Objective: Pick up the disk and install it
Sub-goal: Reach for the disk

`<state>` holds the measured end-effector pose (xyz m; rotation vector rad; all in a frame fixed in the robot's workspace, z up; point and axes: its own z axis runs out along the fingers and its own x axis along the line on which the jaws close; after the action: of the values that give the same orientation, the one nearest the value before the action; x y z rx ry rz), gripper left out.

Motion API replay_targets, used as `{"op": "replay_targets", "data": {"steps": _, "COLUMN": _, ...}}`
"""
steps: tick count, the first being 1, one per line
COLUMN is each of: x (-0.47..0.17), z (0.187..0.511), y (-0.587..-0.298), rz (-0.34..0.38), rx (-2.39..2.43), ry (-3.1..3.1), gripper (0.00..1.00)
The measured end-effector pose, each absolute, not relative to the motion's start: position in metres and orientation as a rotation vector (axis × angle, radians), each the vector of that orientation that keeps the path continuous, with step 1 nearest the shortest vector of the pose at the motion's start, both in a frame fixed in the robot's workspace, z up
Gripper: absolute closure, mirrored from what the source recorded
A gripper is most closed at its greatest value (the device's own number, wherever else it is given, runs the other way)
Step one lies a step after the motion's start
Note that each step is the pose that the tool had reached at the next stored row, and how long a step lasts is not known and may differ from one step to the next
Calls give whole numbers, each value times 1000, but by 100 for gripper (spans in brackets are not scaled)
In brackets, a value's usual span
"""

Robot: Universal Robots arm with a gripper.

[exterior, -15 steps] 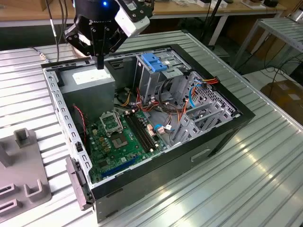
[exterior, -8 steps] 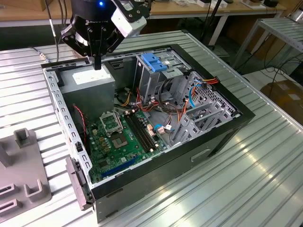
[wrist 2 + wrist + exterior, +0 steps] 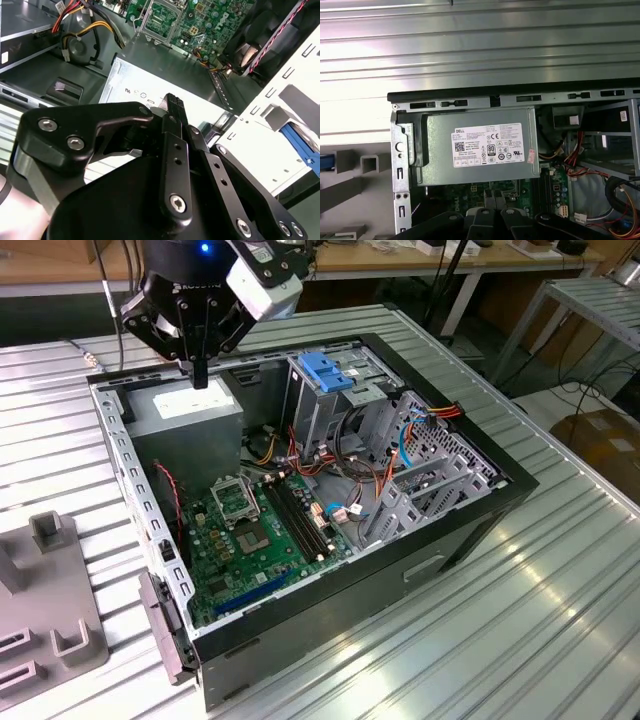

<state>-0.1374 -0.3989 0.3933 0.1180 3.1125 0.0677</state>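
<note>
Exterior view: black two-finger gripper (image 3: 200, 368) hovering above the open black tower computer case (image 3: 450, 540), directly over the labelled silver power supply box (image 3: 195, 410). Fingers (image 3: 171, 125) pinched together in the second wrist view, nothing between them.

Progress: judged barely started. Disk not picked up, not installed. Grey disk with bright blue carrier rail (image 3: 300, 142) apparently outside the case, past the pale perforated chassis wall (image 3: 260, 125) to the gripper's side. Just a blue edge in frame, so identity not certain. Seemingly by the grey slotted plastic fixture (image 3: 55, 625) on the ribbed metal table (image 3: 500, 640), well apart from the fingertips.

Around: fixed blue plastic bracket (image 3: 325, 372) atop the grey metal drive cage (image 3: 315, 415), across the case from the gripper. Not the task part. Green motherboard (image 3: 250, 535) lower down, beyond the power supply. Red, orange and black cables (image 3: 350, 475) bunched near the cage, a likely snag risk for insertion. Chassis wall standing between gripper and disk.
</note>
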Motion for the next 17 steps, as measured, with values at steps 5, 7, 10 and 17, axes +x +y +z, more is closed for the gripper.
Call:
{"op": "replay_targets", "data": {"steps": 5, "x": -141, "z": 393, "y": -399, "rz": 68, "rx": 118, "ry": 3112, "gripper": 90}}
{"op": "replay_targets", "data": {"steps": 7, "x": -144, "z": 393, "y": -399, "rz": 68, "rx": 118, "ry": 3112, "gripper": 90}}
{"op": "replay_targets", "data": {"steps": 10, "x": -145, "z": 393, "y": -399, "rz": 68, "rx": 118, "ry": 3112, "gripper": 90}}
{"op": "replay_targets", "data": {"steps": 17, "x": -150, "z": 393, "y": -399, "rz": 68, "rx": 118, "ry": 3113, "gripper": 90}}
